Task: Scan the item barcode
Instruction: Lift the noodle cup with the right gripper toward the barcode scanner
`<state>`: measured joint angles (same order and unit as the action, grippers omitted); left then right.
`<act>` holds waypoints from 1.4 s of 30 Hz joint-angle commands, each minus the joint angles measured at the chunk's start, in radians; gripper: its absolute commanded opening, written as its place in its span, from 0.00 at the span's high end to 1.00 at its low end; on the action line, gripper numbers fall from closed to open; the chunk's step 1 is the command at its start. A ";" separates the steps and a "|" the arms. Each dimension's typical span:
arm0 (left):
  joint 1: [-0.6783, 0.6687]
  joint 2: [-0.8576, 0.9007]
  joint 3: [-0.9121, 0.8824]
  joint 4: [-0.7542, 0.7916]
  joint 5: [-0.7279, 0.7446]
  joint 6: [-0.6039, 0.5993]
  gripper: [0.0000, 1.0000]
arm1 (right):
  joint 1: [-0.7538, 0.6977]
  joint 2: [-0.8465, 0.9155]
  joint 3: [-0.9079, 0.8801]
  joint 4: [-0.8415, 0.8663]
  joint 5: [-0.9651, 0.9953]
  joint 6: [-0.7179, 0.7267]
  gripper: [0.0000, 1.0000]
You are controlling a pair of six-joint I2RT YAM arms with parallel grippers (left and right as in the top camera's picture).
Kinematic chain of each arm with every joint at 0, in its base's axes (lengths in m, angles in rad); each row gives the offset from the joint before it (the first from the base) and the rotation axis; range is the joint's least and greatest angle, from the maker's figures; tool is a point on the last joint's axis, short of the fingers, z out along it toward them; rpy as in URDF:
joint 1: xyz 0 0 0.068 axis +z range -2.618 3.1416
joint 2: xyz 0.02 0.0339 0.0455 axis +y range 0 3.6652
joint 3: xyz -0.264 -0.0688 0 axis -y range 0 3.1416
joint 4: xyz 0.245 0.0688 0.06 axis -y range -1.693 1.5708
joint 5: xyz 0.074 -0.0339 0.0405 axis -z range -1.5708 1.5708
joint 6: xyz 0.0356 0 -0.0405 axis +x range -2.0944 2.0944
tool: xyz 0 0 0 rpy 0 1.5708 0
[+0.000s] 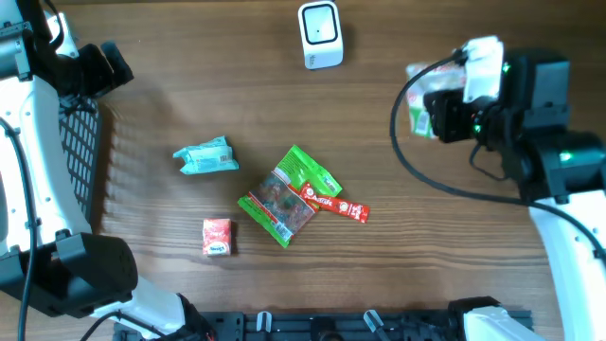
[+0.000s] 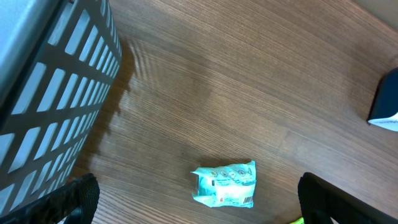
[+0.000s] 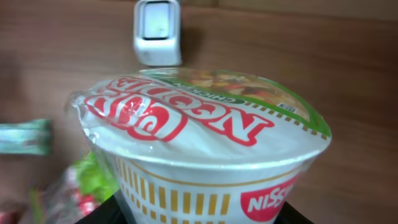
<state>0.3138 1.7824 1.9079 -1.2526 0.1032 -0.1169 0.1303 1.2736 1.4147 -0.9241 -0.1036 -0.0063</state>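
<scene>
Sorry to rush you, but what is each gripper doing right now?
Left gripper: open, holding nothing.
Right gripper: closed on the cup noodle.

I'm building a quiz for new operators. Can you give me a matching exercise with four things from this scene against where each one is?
Things:
1 scanner
2 noodle cup
3 teal packet
4 small red packet

Places:
A in the right gripper
B top middle of the overhead view
C lowest in the overhead view, left of centre
D just right of the basket

Pairs: 1-B, 2-A, 3-D, 4-C
</scene>
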 commanded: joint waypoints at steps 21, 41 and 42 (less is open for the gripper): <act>0.005 0.002 -0.007 0.000 0.012 0.005 0.00 | 0.475 0.849 0.166 1.368 0.989 -1.025 0.63; 0.004 0.002 -0.007 0.000 0.012 0.005 0.00 | 0.415 1.097 0.174 1.739 0.740 -0.767 0.62; 0.005 0.002 -0.007 0.000 0.012 0.005 0.00 | 0.415 1.082 0.178 1.738 0.761 -0.743 0.61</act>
<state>0.3138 1.7832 1.9072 -1.2530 0.1032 -0.1169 0.5526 2.3676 1.5642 0.7963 0.6075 -0.8429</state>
